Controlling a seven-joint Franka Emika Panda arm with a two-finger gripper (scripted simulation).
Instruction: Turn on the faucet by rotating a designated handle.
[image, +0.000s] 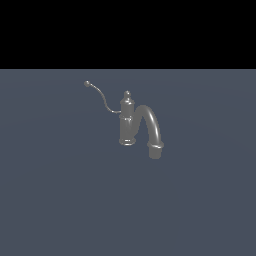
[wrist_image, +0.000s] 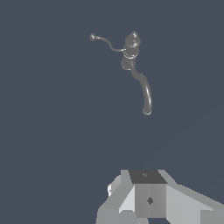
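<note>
Item 1: small dark grey metallic faucet (image: 128, 122), upright bottle-shaped column with knob top and thick arched spout (image: 152, 127); you find it standing alone on the flat blue-grey floor (image: 60, 200), near the middle of the exterior view.

Item 2: long thin S-curved grey metal handle (image: 101, 97), ball-tipped, reaching from the column toward the exterior view's left.

Item 3: pale grey blocky gripper (wrist_image: 148, 197); you see only part of its body in the wrist view, well apart from the faucet. Its fingertips are cut off, so you cannot tell its opening or hold.

Markings: none legible to you.
</note>
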